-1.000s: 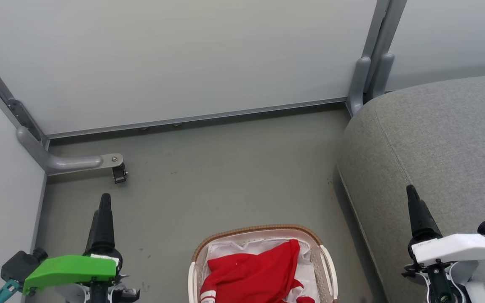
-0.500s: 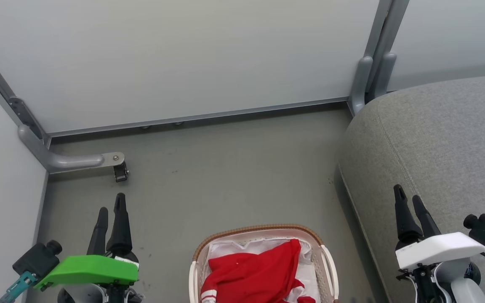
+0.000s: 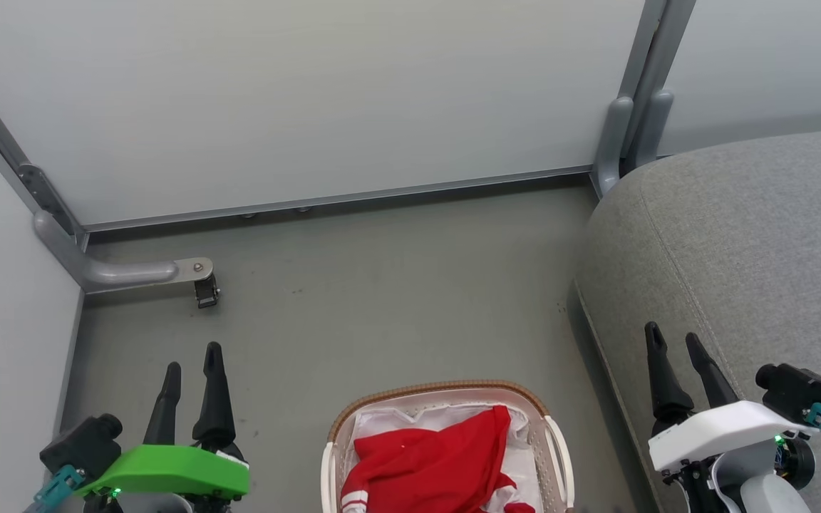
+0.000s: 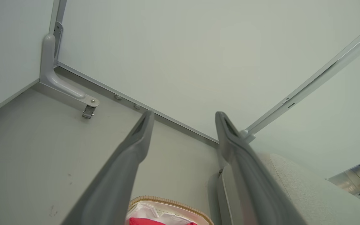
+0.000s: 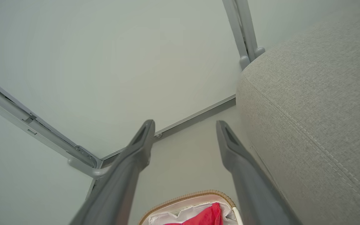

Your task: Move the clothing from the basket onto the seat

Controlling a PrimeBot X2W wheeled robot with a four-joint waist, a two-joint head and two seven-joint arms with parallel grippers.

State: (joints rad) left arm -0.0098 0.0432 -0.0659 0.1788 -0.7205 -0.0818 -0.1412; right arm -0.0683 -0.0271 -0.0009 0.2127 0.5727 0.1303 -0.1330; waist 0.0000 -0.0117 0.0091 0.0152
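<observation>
Red clothing with white stripe trim lies bunched in the cream basket, on its white liner, at the bottom centre of the head view. A strip of the clothing also peeks in at the bottom of the right wrist view. The grey seat fills the right side. My left gripper is open above the floor, left of the basket. My right gripper is open over the seat's front edge, right of the basket. Both hold nothing.
Pale wall panels close the area behind and to the left. A grey metal foot bracket with a small caster lies on the floor at the left. A vertical grey post stands beside the seat's rounded corner.
Both grippers have turned at the wrist so their two fingers now show side by side and spread. Each has drifted inward toward the basket. The basket and clothing have not moved.
</observation>
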